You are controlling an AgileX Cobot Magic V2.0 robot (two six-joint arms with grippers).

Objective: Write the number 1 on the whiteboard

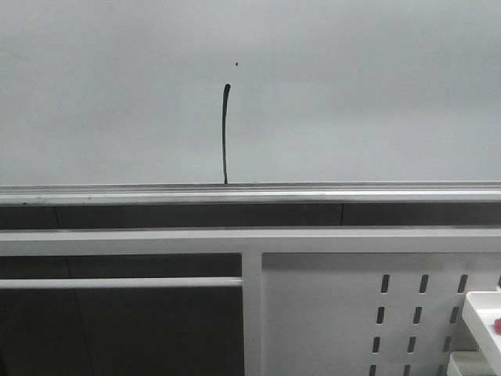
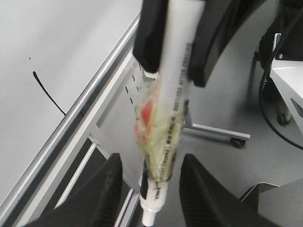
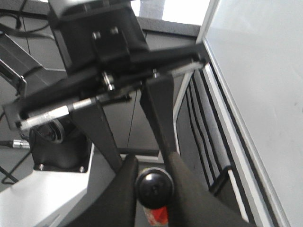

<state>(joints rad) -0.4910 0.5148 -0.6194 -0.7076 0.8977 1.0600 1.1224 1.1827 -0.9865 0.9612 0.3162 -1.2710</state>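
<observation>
The number 1 [image 1: 225, 135] stands as a thin black stroke on the whiteboard [image 1: 376, 86], its foot touching the silver rail [image 1: 117, 193] at the board's lower edge, so the writing looks done. The left end effector [image 2: 147, 187] is clear of the board with its fingers spread, while a marker [image 2: 170, 109] sits in the right end effector's fingers. The right end effector [image 3: 152, 187] is closed on a dark round-topped object [image 3: 154, 187], seemingly the marker's cap.
</observation>
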